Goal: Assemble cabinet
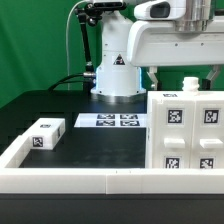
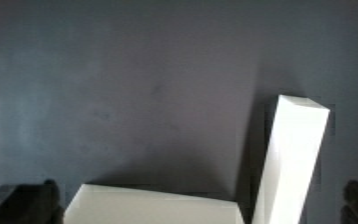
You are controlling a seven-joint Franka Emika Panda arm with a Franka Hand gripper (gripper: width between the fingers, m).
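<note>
- Exterior view shows the cabinet (image 1: 190,138) as a big white box with square tags. It stands on the dark worktop (image 1: 40,108) at the exterior view's right, close behind the low white rail (image 1: 80,180).
- A slim white upright (image 1: 190,86) rises from the top of the box.
- The pincer (image 2: 194,200) hangs behind the box. The wrist view looks down on a flat white face (image 2: 158,206) and a thin white panel (image 2: 297,150) standing on edge. Both lie between the two dark fingers (image 2: 25,202).
- The jaws stand wide apart, with a dark gap between each finger and the white plastic. I judge the pincer released and carrying nothing.
- The coming move turns on one relation: the box stands in front of the pincer. The panel's long edge runs across the line joining the fingers, so closing would meet its thin faces. The panel sits nearer one finger than the other, so a clean pinch would likely need a small sideways shift.
- A small white tagged block (image 1: 45,133) lies at the exterior view's left, well apart from the box. Fetching it would mean lifting clear of the upright first.
- The marker board (image 1: 108,121) lies flat in front of the robot base (image 1: 115,70), beside the box, and blocks nothing.
</note>
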